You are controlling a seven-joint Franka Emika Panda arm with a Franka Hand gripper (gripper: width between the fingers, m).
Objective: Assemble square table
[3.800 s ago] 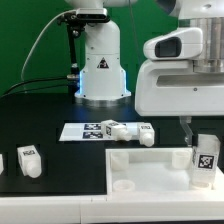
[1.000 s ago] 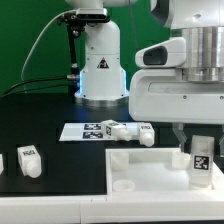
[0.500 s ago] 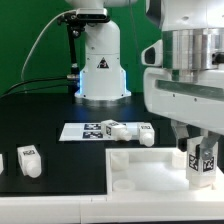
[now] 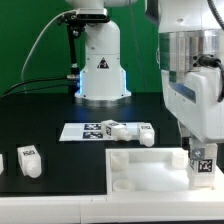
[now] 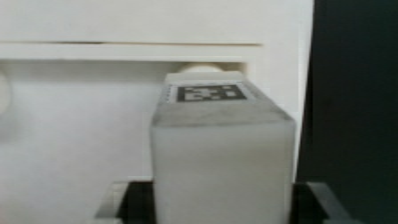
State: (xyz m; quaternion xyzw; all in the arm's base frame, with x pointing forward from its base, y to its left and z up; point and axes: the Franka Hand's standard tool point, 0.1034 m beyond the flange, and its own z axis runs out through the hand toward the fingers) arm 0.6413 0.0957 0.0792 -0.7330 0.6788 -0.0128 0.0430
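no legible text; tag patterns (image 5: 210, 92) on leg (image 5: 221, 150) and marker board (image 4: 72, 131).

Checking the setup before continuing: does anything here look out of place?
One loose leg lies on its side across the marker board, likely hiding some tags. The held leg at the table top corner looks roughly upright.

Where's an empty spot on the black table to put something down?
The bare black patch between the leg lying at the left and the tabletop, in front of the marker board. Crowded: the board itself, where loose legs lie, and the tabletop's corner where the claw grips the corner leg.
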